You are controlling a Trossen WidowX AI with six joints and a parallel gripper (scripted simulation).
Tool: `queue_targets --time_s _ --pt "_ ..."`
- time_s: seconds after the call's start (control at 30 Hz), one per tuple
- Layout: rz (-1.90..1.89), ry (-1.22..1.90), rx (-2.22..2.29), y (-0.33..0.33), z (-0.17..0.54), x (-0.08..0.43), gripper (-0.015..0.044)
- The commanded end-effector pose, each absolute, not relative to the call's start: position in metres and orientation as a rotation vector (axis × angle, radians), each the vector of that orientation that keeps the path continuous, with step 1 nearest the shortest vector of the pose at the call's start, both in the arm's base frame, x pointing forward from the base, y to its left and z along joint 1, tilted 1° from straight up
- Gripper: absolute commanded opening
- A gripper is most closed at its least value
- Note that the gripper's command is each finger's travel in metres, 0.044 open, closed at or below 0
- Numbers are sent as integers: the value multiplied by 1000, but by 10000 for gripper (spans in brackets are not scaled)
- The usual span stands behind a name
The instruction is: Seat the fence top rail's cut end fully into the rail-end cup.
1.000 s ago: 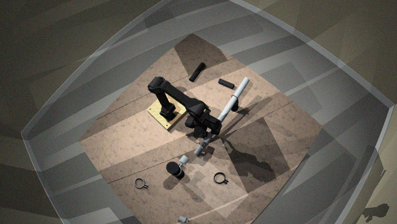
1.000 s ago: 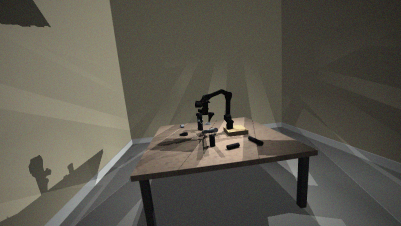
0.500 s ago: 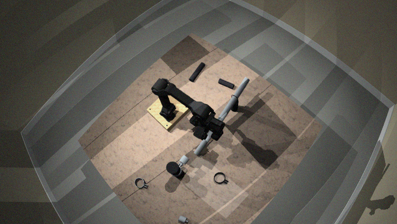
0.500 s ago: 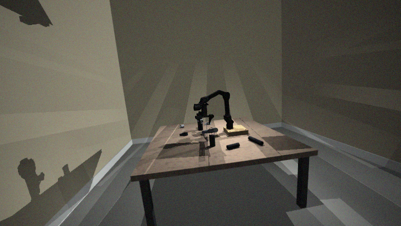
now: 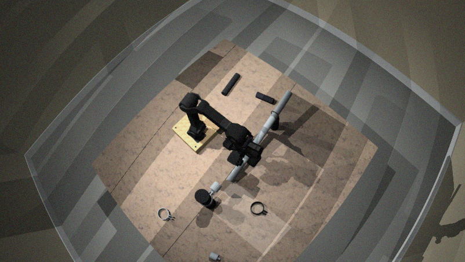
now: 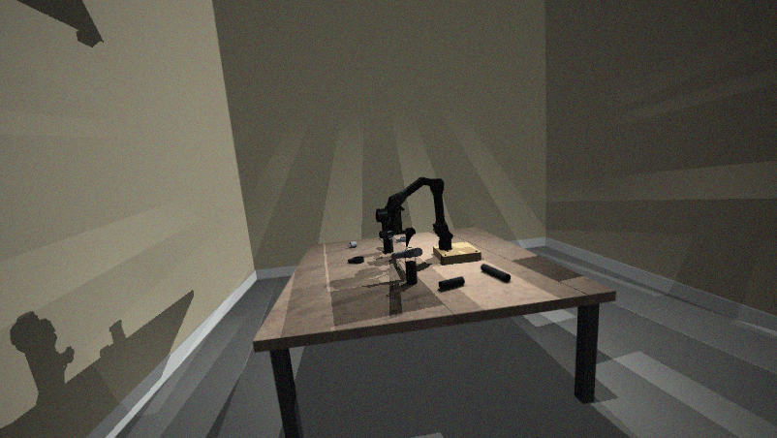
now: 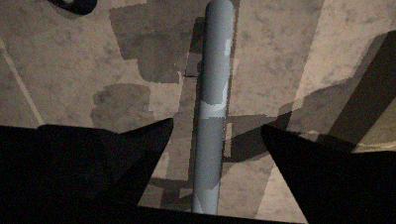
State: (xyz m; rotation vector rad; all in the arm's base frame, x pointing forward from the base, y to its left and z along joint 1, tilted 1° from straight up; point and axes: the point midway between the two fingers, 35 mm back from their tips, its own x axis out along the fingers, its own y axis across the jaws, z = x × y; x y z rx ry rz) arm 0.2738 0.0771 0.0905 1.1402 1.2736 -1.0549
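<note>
The grey rail [image 5: 282, 102] [image 6: 408, 253] [image 7: 210, 139] runs through the loop cap [image 5: 278, 118] on the short black post [image 5: 276, 124] [image 6: 411, 271]. Its other end, near the big black post [image 5: 203, 195] [image 6: 386, 245], stops short of the grey rail-end cup [image 5: 214, 186], with a visible gap between them. The cup hangs beside the post, close to its cap; the band itself is mostly hidden. My gripper [image 5: 244, 159] [image 7: 216, 125] is open over the rail. In the wrist view the rail passes between the fingertips, apart from both; their exact height relative to it is unclear.
A black band [image 5: 258, 208] [image 6: 356, 260] and a silver band [image 5: 163, 214] lie on the table. A loose grey cup [image 5: 214, 256] [image 6: 352, 244] lies beyond the big post. Two black cylinders [image 5: 231, 84] [image 5: 265, 98] lie near the short post's end. The arm stands on a yellow base [image 5: 181, 128] [image 6: 459, 258].
</note>
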Motion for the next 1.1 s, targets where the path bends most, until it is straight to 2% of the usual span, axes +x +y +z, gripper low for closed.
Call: queue_targets --time_s 0.0,1.07 --pt "-1064 1271 1138 76 85 273 440" --pt "-1064 1271 1138 78 34 274 440"
